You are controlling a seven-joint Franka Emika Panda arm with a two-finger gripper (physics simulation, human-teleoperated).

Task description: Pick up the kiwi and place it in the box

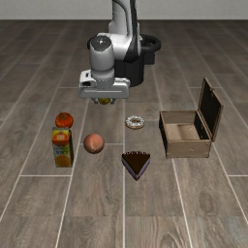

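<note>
My arm folds forward from the base, wrist bent so my gripper (104, 95) points straight down. My fingers are pinched on the brownish kiwi (104, 98), well apart from the open box (187, 145) at the exterior view's right.

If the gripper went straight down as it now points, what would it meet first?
Probably the floor, since the kiwi, a brownish shape, is already held between the fingers, though depth is unclear.
</note>
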